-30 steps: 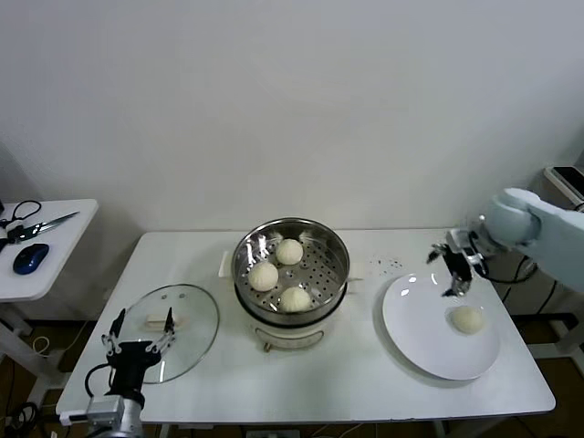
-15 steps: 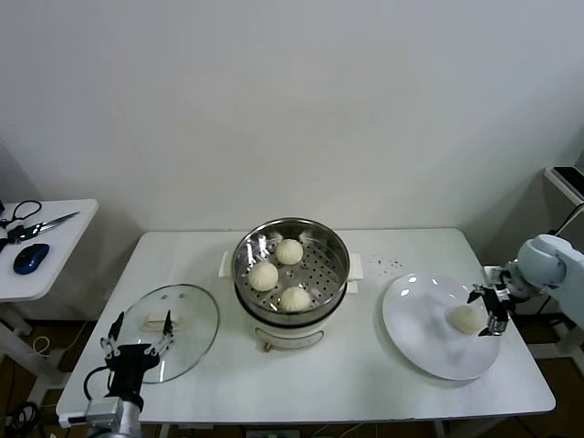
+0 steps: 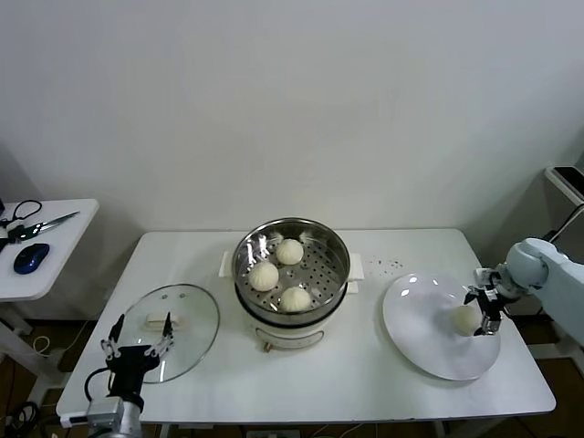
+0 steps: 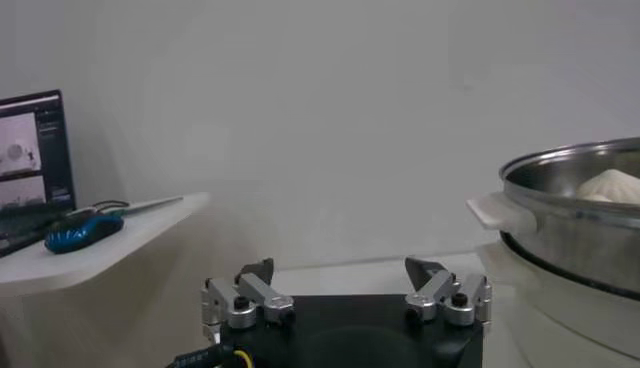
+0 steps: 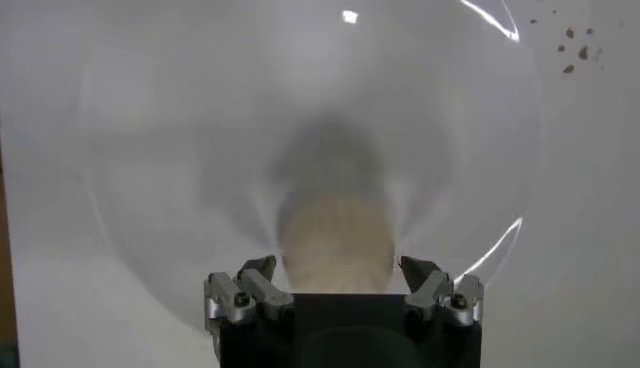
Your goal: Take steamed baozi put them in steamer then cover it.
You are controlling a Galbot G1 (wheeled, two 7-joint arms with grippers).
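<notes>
Head view: a white table (image 3: 365, 383) stands against a plain white wall. A smaller side table (image 3: 55, 265) at the left carries scissors (image 3: 41, 224) and a blue mouse (image 3: 30, 258). The steamer (image 3: 290, 265) sits at the table centre and holds three buns (image 3: 265, 275). A fourth bun (image 3: 466, 318) lies on the single white plate (image 3: 429, 342) at the right. One glass lid (image 3: 178, 328) lies flat at the left, apart from the steamer. The right gripper (image 3: 484, 310) is at the fourth bun, fingers spread around it. The left gripper (image 3: 137, 349) hangs at the lid's near edge, fingers apart.

Left wrist view: left gripper (image 4: 345, 300) fingers spread, holding nothing; the steamer (image 4: 580, 220) is beside it, one bun (image 4: 612, 184) showing over the rim.

Right wrist view: right gripper (image 5: 343, 292) fingers straddle the bun (image 5: 335, 245) on the plate (image 5: 180, 150); whether they touch it cannot be told.
</notes>
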